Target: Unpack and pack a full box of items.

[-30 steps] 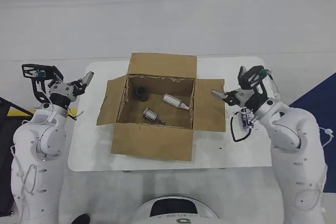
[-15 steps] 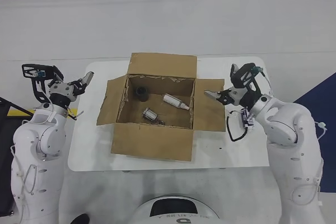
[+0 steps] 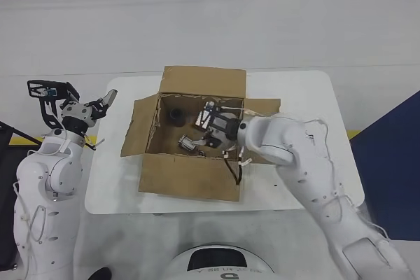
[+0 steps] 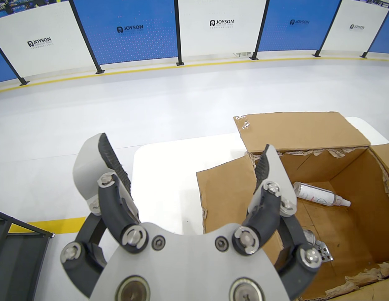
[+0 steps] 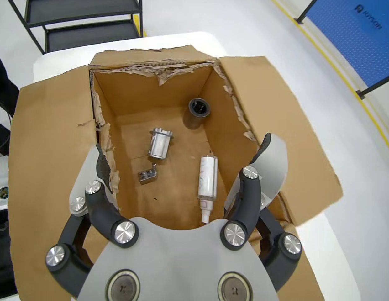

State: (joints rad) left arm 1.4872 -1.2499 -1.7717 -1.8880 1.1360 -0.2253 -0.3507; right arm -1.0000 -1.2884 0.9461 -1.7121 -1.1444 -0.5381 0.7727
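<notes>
From above, an open cardboard box (image 3: 189, 175) sits in the middle of a white table (image 3: 112, 189) with all four flaps folded outward. The left gripper (image 3: 106, 99) hangs over the table's left edge, well apart from the box, its jaws spread and holding nothing. The right arm reaches across the right flap, and the right gripper (image 3: 208, 124) is over the box opening, above the far right part of its floor. A black cylinder (image 3: 175, 115) stands in the far left corner of the box, and a metal fitting (image 3: 187, 143) lies near the front wall. In the left wrist view, the left gripper (image 4: 185, 142) has its fingers wide apart with nothing between them. Past it are the table (image 4: 163, 170) corner and the box (image 4: 294, 133), with a white bottle (image 4: 316, 194) lying on its side on the floor. The metal fitting (image 4: 319, 249) is partly hidden behind one finger. In the right wrist view, the right gripper (image 5: 184, 144) is also spread and empty, looking down into the box (image 5: 53, 120). On the floor lie the black cylinder (image 5: 197, 114) near a corner, the metal fitting (image 5: 160, 142) in the middle, a small metal block (image 5: 148, 175) just beside it, and the bottle (image 5: 207, 176) along one wall, close to one finger but not touched. A black shelf rack (image 5: 78, 10) stands beyond the table (image 5: 354, 236).
</notes>
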